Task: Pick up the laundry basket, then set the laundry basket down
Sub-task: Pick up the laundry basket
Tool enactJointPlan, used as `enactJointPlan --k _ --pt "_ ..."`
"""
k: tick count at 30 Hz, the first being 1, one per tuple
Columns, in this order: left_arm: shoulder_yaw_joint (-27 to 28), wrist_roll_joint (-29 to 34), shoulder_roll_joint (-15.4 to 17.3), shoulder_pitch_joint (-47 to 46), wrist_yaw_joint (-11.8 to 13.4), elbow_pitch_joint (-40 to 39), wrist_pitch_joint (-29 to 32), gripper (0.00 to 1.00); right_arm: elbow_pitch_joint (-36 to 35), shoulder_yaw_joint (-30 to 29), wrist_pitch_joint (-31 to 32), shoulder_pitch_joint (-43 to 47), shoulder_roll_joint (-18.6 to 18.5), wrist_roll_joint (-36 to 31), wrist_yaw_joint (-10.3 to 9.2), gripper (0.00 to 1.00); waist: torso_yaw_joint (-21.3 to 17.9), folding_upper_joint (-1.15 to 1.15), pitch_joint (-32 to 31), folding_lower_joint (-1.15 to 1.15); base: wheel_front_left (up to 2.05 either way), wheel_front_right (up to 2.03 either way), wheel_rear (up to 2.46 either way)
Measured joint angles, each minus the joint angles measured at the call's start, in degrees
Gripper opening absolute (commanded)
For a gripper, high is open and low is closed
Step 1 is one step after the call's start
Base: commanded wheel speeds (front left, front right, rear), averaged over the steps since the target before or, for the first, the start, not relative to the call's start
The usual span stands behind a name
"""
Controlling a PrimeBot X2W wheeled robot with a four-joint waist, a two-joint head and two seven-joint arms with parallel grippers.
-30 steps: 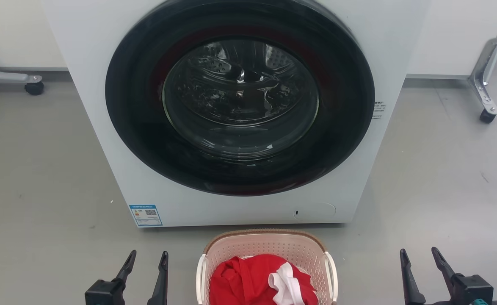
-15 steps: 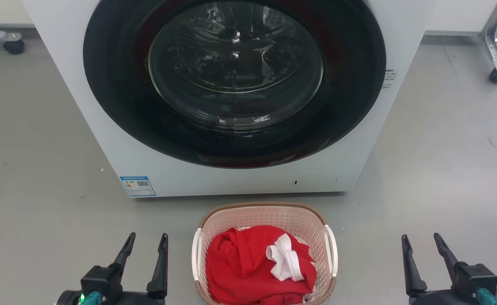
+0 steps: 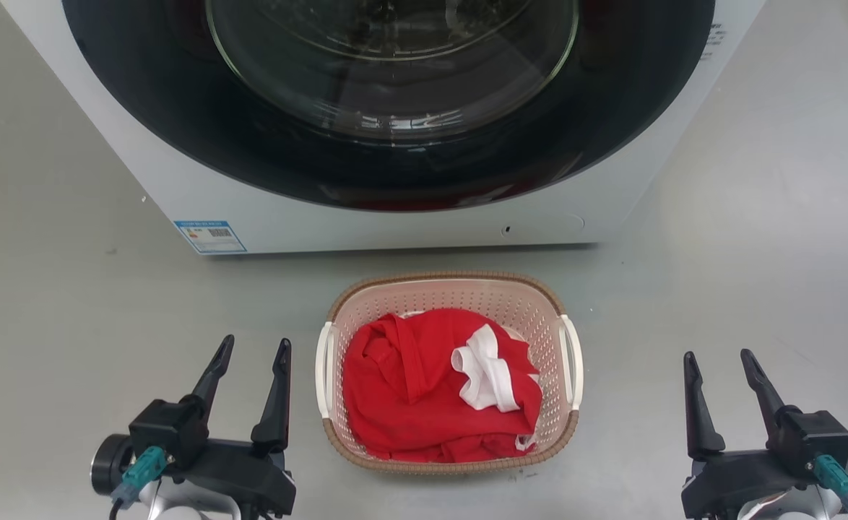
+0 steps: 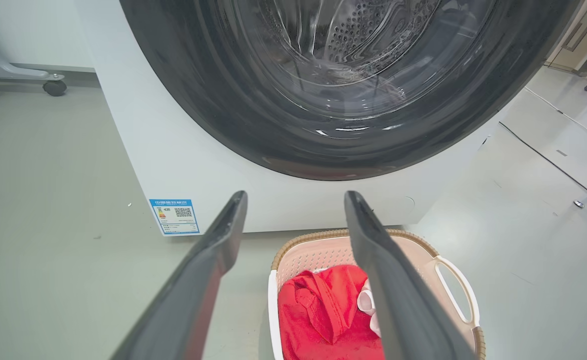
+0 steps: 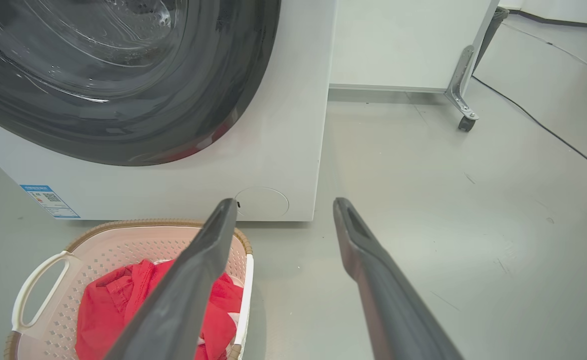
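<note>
The laundry basket [image 3: 447,290] stands on the grey floor just in front of the washing machine. It is pale pink and perforated, with a brown woven-look rim and white side handles, and it holds red and white clothes. It also appears in the left wrist view [image 4: 313,252] and the right wrist view [image 5: 118,244]. My left gripper [image 3: 254,348] hangs open to the basket's left, a short gap from the handle. Further off on the other side, my right gripper [image 3: 717,358] is open too. Neither touches the basket.
A white front-loading washing machine [image 3: 409,224] with a dark round door rises right behind the basket. A metal leg on a castor [image 5: 462,112] stands at the far right, another castor [image 4: 53,87] at the far left. A dark cable [image 5: 548,131] crosses the floor to the right.
The head camera has tilted down, so the basket and both grippers now sit higher in the picture and show in full. Both grippers stay open beside the basket.
</note>
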Motion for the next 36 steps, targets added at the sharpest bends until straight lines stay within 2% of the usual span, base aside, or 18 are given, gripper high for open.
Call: enactJointPlan --k 21,36 --pt "0.25 -0.42 -0.27 -9.43 -2.56 1.59 0.00 1.00 -0.42 -1.96 -0.24 -7.20 1.86 -1.96 -0.43 1.00 0.11 0.00 16.07 0.00 0.00 0.00 0.00" --pt "-0.54 -2.59 -1.98 -17.07 -5.10 10.04 0.86 1.00 5.55 -1.62 -0.41 -14.21 2.93 -3.32 -0.44 1.00 1.15 0.00 25.74 0.00 0.00 0.00 0.00"
